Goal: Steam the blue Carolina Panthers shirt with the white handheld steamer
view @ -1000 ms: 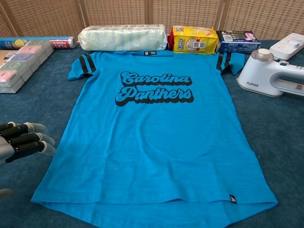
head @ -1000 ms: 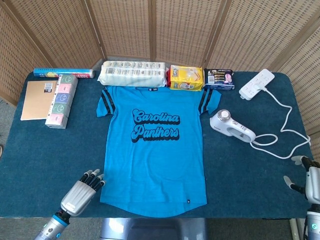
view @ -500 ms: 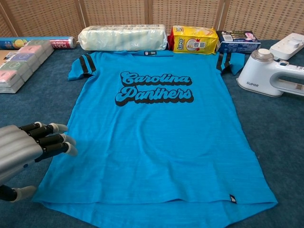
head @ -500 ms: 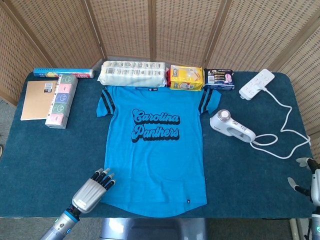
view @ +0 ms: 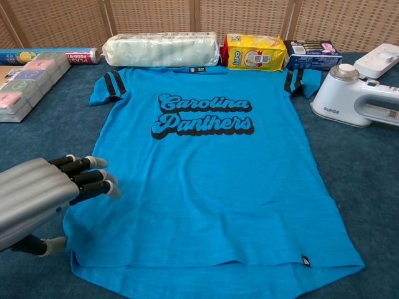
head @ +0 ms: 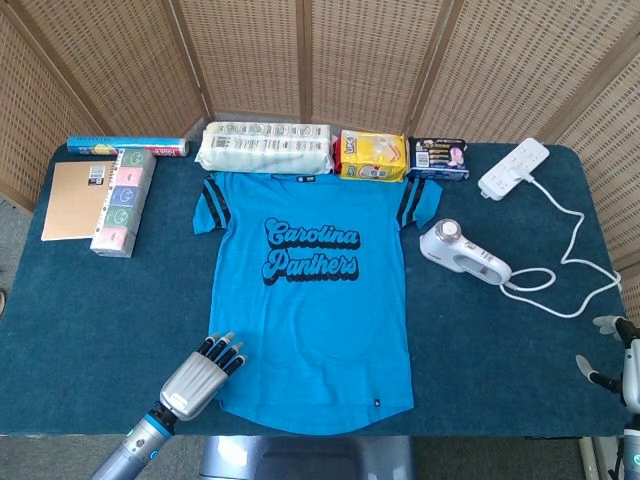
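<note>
Head view: the blue shirt (head: 312, 300) is spread flat in the middle of the table (head: 80, 310), with the neck at the far side and the hem at the near edge. The words "Carolina Panthers" can be read on the chest. The left hand (head: 200, 375) is seen at the shirt's near left corner. Its fingers (head: 222, 350) are held out straight and close together, with the tips over the edge of the cloth. Nothing is held in it. From the chest view, the left hand (view: 43, 196) looks to lie over the shirt's (view: 206, 187) left side, but it cannot be told if the cloth is touched.

The steamer (head: 463, 253) is lying on the table just right of the shirt, near the right sleeve. A white cord (head: 575, 290) is looped from it toward a power strip (head: 514, 168) at the far right. The right hand (head: 620, 360) is seen only partly at the right edge of the table, well apart from the steamer. Its fingers seem spread, but too little is shown to be sure if it is wide or closed.

A paper roll pack (head: 265, 147), a yellow pack (head: 372, 155) and a dark box (head: 437, 158) are lined up behind the shirt.
</note>
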Controlling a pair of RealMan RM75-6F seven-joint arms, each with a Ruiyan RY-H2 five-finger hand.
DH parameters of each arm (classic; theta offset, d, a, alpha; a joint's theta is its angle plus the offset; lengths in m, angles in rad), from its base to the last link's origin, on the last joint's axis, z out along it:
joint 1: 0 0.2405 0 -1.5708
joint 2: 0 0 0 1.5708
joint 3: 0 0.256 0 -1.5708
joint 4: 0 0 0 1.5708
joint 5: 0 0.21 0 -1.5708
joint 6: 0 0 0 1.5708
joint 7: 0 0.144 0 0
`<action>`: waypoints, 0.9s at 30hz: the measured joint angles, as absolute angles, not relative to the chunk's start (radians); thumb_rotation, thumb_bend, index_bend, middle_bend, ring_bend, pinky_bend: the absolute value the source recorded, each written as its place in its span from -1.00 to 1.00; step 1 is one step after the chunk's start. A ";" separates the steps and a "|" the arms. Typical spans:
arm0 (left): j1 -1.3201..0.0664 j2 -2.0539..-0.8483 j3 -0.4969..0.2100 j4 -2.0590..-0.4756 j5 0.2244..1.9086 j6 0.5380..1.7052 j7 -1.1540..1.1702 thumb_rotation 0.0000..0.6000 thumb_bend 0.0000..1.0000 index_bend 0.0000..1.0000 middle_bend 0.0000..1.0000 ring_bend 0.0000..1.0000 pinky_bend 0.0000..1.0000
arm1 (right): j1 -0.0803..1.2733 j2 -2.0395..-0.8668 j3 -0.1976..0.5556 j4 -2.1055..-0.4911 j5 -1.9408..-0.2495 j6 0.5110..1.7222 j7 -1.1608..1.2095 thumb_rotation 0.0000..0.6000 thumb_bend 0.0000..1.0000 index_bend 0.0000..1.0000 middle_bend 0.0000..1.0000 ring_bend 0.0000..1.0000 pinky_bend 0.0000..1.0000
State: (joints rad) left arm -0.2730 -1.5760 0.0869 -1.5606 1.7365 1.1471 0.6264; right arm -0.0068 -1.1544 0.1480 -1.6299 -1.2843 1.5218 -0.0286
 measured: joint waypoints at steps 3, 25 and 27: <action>-0.280 -1.589 0.081 -1.558 1.728 1.147 0.620 1.00 -0.61 -0.55 -0.58 -0.80 -0.62 | -0.008 -1.154 0.149 -1.633 -1.286 1.524 -0.030 1.00 -0.55 -0.27 -0.14 -0.16 -0.30; -0.315 -1.554 0.110 -1.574 1.692 1.119 0.617 1.00 -0.51 0.20 -0.40 -0.73 -0.62 | -0.020 -1.148 0.158 -1.655 -1.290 1.540 -0.022 1.00 -0.55 -0.27 -0.13 -0.14 -0.30; -0.317 -1.555 0.110 -1.570 1.691 1.118 0.618 1.00 -0.49 0.22 -0.40 -0.73 -0.62 | -0.021 -1.147 0.159 -1.656 -1.290 1.542 -0.019 1.00 -0.55 -0.27 -0.13 -0.14 -0.30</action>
State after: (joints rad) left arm -0.3170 -1.5550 0.1102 -1.5696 1.6913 1.1184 0.6181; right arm -0.0213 -1.1471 0.1587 -1.6564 -1.2897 1.5415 -0.0187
